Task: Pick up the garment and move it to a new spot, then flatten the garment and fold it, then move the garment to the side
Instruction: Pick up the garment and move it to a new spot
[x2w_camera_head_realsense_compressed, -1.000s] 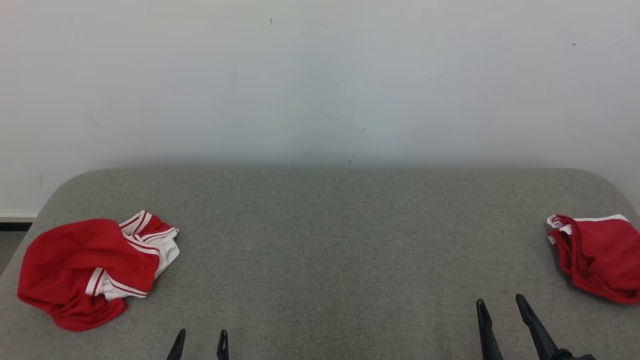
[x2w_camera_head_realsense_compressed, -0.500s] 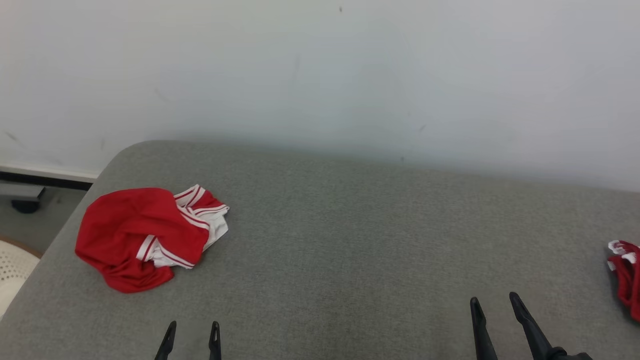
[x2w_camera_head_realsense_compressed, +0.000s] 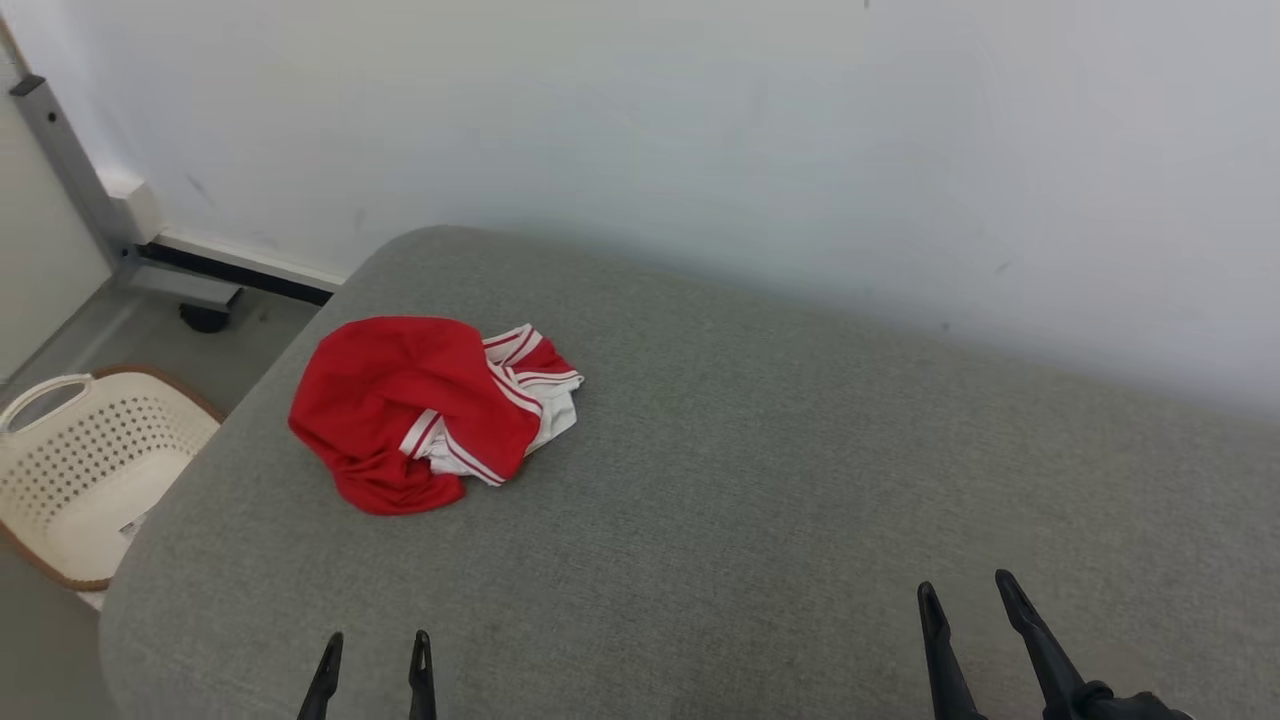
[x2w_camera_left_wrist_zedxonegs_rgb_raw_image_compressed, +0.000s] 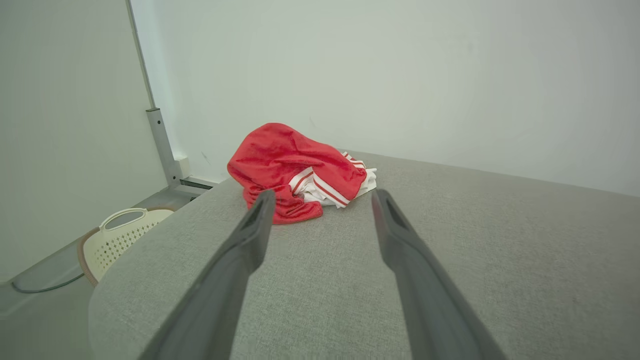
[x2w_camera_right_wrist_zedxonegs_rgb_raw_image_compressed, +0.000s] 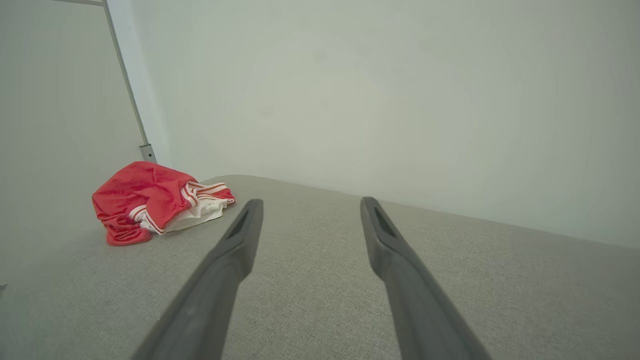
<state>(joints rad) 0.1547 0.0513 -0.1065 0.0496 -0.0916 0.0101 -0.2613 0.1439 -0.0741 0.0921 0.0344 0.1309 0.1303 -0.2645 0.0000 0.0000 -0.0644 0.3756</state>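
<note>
A crumpled red garment (x2w_camera_head_realsense_compressed: 420, 410) with white striped trim lies in a heap near the far left corner of the grey padded surface (x2w_camera_head_realsense_compressed: 780, 480). The left wrist view has the garment (x2w_camera_left_wrist_zedxonegs_rgb_raw_image_compressed: 295, 170) straight ahead, beyond the fingertips; the right wrist view has the garment (x2w_camera_right_wrist_zedxonegs_rgb_raw_image_compressed: 150, 202) off to the left. My left gripper (x2w_camera_head_realsense_compressed: 378, 643) is open at the bottom edge, well short of the heap, with nothing between its fingers. My right gripper (x2w_camera_head_realsense_compressed: 965, 592) is open at the lower right, also holding nothing.
A cream perforated basket (x2w_camera_head_realsense_compressed: 85, 470) stands on the floor just off the surface's left edge. A white wall (x2w_camera_head_realsense_compressed: 700, 130) runs close behind the far edge. A grey metal post (x2w_camera_head_realsense_compressed: 60, 140) stands in the left corner.
The camera has turned left: the crumpled garment now sits nearer the picture's centre, a second red garment has left the right edge, and the basket and post have come into view. Both grippers stay open.
</note>
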